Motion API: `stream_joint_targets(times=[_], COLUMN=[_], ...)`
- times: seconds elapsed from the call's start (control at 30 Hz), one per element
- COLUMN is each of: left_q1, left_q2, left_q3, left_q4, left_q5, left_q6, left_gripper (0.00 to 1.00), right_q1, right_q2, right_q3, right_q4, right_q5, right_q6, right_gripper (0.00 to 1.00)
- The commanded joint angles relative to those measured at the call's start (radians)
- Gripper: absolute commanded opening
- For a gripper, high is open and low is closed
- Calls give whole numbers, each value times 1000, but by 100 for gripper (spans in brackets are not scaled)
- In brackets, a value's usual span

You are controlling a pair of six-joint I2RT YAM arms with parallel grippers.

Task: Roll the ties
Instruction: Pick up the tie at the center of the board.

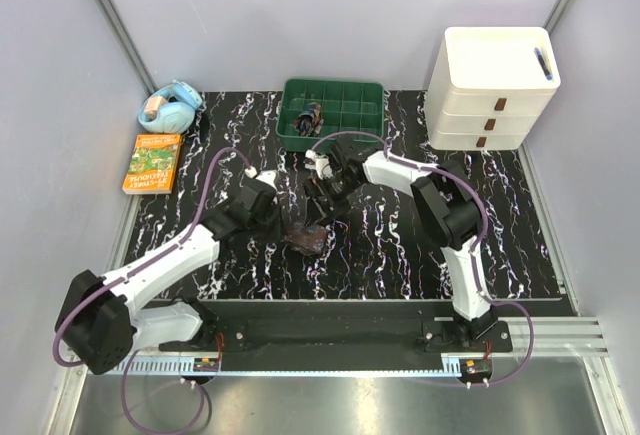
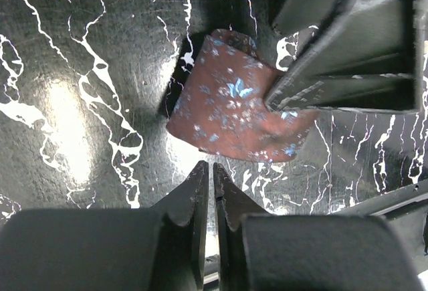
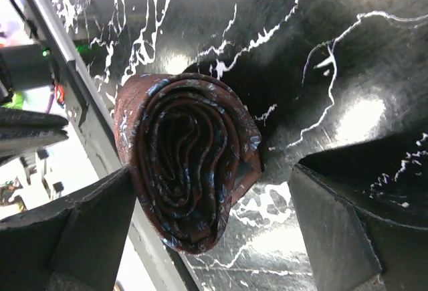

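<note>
One tie (image 3: 187, 170) is wound into a tight roll of dark brown cloth with a fine reddish and pale blue pattern. It lies on the black marbled mat (image 1: 400, 255) at the middle (image 1: 306, 240). My right gripper (image 3: 212, 170) is open and straddles the roll end-on. Its left finger (image 3: 87, 231) touches the roll and its right finger (image 3: 354, 224) stands apart. My left gripper (image 2: 208, 170) is shut with nothing in it, its tips just short of the roll (image 2: 227, 107). In the top view both grippers, left (image 1: 287, 219) and right (image 1: 320, 205), crowd over the roll.
A green compartment tray (image 1: 350, 120) at the back holds another rolled tie (image 1: 311, 117). A white drawer unit (image 1: 492, 90) stands back right. A book (image 1: 152, 162) and a blue object (image 1: 170, 107) lie at the left. Grey walls surround the table.
</note>
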Motion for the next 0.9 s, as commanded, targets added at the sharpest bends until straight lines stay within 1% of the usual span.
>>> stream_joint_targets(times=[0.0,0.13,0.23,0.27,0.37,0.4,0.5,0.6,0.7,0.87], left_q1=[3,1,3,1,1,3,3,3,3,3], left_q2=[-48,-62,-67,-57,-22,-11,6,19,38,41], left_q3=[-9,-22,-36,-42,-76,-88,-131,-144,-144,-177], left_q4=[49,47,52,56,102,146,254,311,329,348], left_q5=[28,29,20,18,21,26,28,22,21,20], left_q6=[-7,-7,-6,-6,-23,-27,-39,-41,-44,-49], left_gripper=[9,9,9,10,9,7,7,7,7,7], right_q1=[50,72,73,73,73,72,73,73,73,76], right_q2=[42,62,59,56,44,43,45,43,31,22], right_q3=[6,-4,-35,-47,-84,-92,-127,-155,-185,-239], right_q4=[68,88,105,114,145,160,205,232,257,318], right_q5=[111,156,172,176,177,174,153,133,117,67], right_q6=[40,67,86,89,107,112,138,159,169,205], right_gripper=[100,100,96,94,92,92,92,93,95,93])
